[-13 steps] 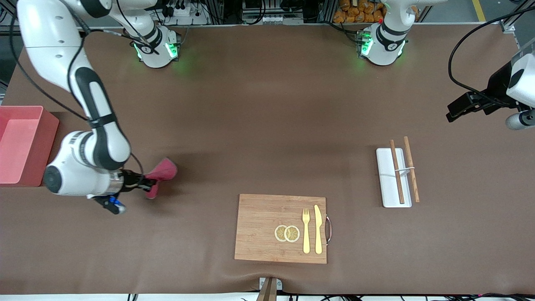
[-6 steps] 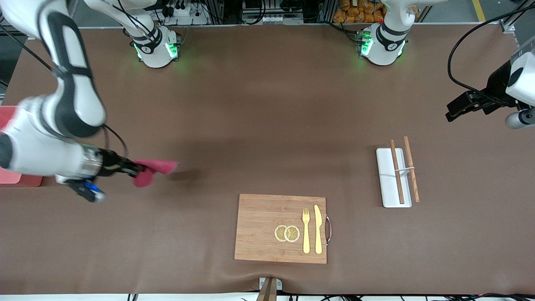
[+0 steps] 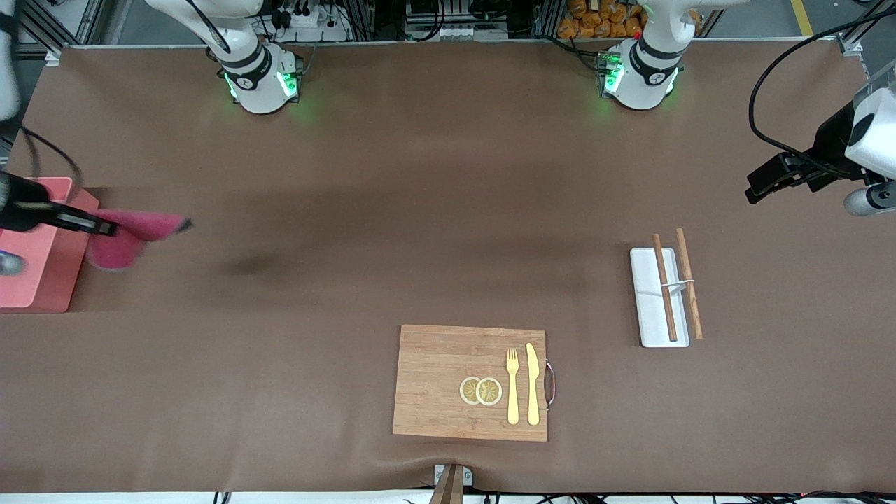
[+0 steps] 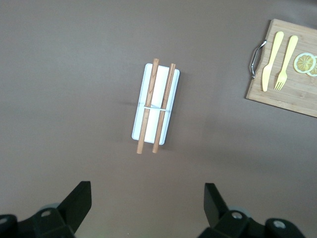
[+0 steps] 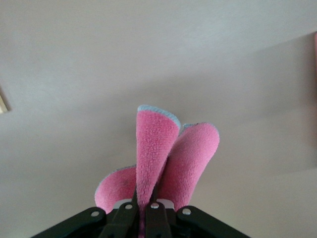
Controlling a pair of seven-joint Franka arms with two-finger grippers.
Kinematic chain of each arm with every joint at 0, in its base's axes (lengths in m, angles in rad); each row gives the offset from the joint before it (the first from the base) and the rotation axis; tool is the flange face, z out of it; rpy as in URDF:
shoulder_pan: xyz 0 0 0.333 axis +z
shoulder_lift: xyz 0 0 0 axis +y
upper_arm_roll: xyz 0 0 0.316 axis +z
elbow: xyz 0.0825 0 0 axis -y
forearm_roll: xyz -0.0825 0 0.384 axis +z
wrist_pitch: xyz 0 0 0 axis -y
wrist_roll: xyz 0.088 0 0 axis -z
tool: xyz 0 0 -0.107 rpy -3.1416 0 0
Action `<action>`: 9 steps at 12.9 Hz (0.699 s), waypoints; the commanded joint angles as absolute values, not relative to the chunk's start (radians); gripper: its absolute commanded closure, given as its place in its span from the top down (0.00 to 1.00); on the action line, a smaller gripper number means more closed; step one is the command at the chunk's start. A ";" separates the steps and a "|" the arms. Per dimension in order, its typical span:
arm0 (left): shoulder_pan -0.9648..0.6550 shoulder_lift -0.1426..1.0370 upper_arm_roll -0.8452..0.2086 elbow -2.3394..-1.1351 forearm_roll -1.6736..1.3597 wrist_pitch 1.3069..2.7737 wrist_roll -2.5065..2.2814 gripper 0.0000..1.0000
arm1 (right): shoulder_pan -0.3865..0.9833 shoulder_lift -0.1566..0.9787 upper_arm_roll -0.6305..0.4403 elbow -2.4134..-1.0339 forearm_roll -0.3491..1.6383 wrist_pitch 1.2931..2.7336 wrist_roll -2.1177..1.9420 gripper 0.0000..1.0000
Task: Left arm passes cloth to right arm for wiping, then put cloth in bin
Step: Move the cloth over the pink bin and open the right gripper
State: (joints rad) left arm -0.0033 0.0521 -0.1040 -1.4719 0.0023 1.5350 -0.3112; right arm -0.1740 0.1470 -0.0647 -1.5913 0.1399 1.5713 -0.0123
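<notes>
The cloth [image 3: 133, 236] hangs in the air, pinched by the right gripper [image 3: 105, 228] at the edge of the bin [image 3: 38, 280], at the right arm's end of the worktop [image 3: 434, 196]. Part of it droops over the bin's rim and the rest sticks out over bare worktop, so I cannot tell exactly how much lies above the box. Most of the right arm is cut off at the picture's edge; only a dark stretch of wrist and the thin black fingers [image 3: 84, 223] show. In the right wrist view the cloth [image 5: 166, 158] is a fuzzy deep pink, folded into two upright lobes with a pale edging, and the fingers [image 5: 132, 207] are closed narrow on its lower fold. The bin itself is half out of view, a pink straight-walled box with a lighter floor.

The left gripper [image 4: 147, 201] waits up over the left arm's end of the worktop, its fingers [image 4: 79, 198] spread wide and holding nothing, above the white tray [image 4: 154, 106] with its two brown chopsticks [image 4: 148, 112]. Nearer the front camera, about midway along the worktop, lies a wooden board [image 3: 470, 382] carrying lemon slices [image 3: 481, 390], a yellow fork [image 3: 512, 385] and a yellow knife [image 3: 533, 383]
</notes>
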 commanded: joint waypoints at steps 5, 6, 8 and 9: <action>0.006 0.031 -0.114 -1.488 0.002 1.539 -0.311 1.00 | -0.533 0.204 -0.048 -1.569 -0.127 1.705 -0.524 0.00; 0.006 0.031 -0.114 -1.488 0.002 1.534 -0.311 1.00 | -0.582 0.244 -0.048 -1.569 -0.138 1.777 -0.593 0.00; 0.006 0.029 -0.114 -1.488 0.002 1.531 -0.311 1.00 | -0.667 0.351 -0.046 -1.569 -0.130 1.934 -0.698 0.00; 0.006 0.029 -0.114 -1.488 0.002 1.529 -0.311 1.00 | -0.689 0.400 -0.046 -1.569 -0.127 2.015 -0.722 0.00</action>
